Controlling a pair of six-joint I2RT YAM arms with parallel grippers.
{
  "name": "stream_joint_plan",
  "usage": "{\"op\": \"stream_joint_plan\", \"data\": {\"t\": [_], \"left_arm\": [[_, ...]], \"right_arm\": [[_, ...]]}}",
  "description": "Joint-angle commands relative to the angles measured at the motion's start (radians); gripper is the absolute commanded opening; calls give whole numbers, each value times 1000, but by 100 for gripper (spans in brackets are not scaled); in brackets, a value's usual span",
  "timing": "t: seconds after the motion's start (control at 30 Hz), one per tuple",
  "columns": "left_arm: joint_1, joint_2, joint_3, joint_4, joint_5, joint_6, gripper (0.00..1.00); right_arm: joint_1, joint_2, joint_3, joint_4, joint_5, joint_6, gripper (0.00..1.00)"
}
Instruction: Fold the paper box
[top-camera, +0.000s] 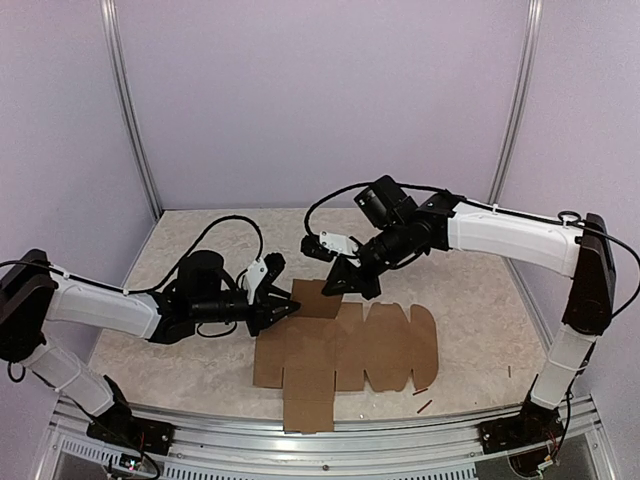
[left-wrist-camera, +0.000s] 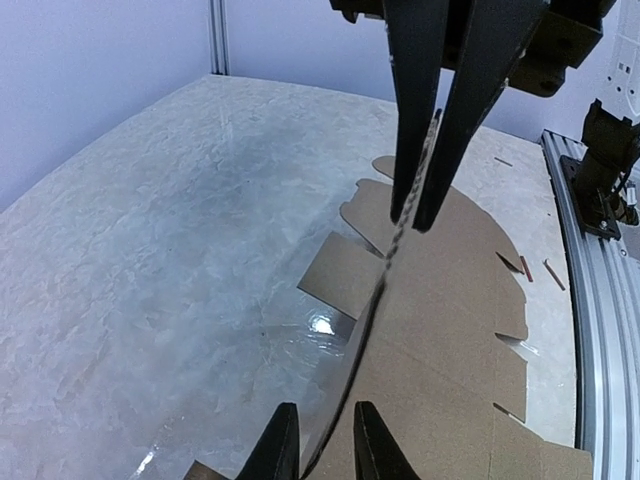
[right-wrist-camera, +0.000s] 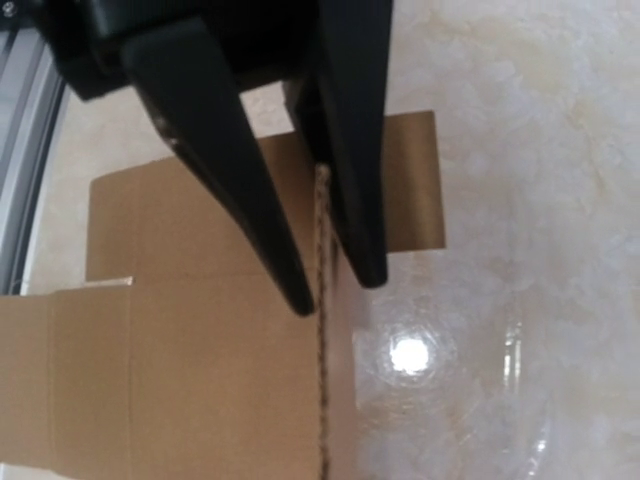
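- Brown cardboard: box (top-camera: 345, 350) is an unfolded die-cut sheet lying mostly flat on the near half of table (top-camera: 180, 240), close to table's near edge, between the two arms.
- One strip on the sheet's far-left side stands up off the table. Wrist views show it edge-on as a thin wavy line.
- R gripper (top-camera: 342, 282) is clamped on that raised edge over mid-table; its own cam shows the edge running up between the fingers.
- L gripper (top-camera: 287, 308) straddles the same edge, nearer table's left side. Jaws narrow w/ slivers of gap either side, so judged not yet pinching.
- Risk 1: L fingers close off-centre, shove the strip sideways, and the crease lands off the score line. Cause: the thin edge sits nearer one finger.
- Risk 2: the two grips pull in diff directions and the board buckles or tears at a slit. Cardboard looks stiff across panels, weak at cuts.
- Risk 3: rest of the sheet is unweighted on a glossy, slick-looking table, so the whole box could slide or lift instead of hinging.
- Materials/shapes: matte board w/ fluted edge; square panels, rounded flaps toward table's right side, short slits btwn flaps. Table is pale, marbled and shiny w/ a glare spot. Fingers are black, hard, tapered.
- Small dark scraps (top-camera: 424, 405) lie on table's near right, apart from box.
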Motion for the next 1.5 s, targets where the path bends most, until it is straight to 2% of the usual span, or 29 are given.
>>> {"op": "stream_joint_plan", "data": {"t": [0.0, 0.2, 0.47, 0.63, 0.8, 1.03, 1.13, 1.33, 1.47], "left_arm": [[-4, 27, -15, 9, -23, 29, 17], [-3, 58, -29, 51, -43, 31, 1], [19, 41, -59, 107, -34, 2, 0], [50, 35, -68, 153, 23, -51, 0], [103, 50, -51, 167, 124, -114, 0], [112, 84, -13, 124, 226, -132, 0], [114, 91, -13, 119, 238, -130, 0], [120, 105, -1, 120, 254, -136, 0], [127, 109, 7, 115, 242, -138, 0]], "right_arm": [[-6, -53, -13, -8, 6, -11, 0], [-4, -54, -22, 2, 31, -21, 0], [-1, -65, -58, 36, 81, -48, 2], [46, -136, -121, 141, 235, -93, 2], [119, -128, -140, 163, 424, -204, 5], [188, -119, -247, 332, 729, -309, 5], [192, -133, -272, 340, 735, -335, 5], [239, -146, -343, 345, 754, -385, 14], [253, -149, -334, 308, 705, -354, 24]]}}
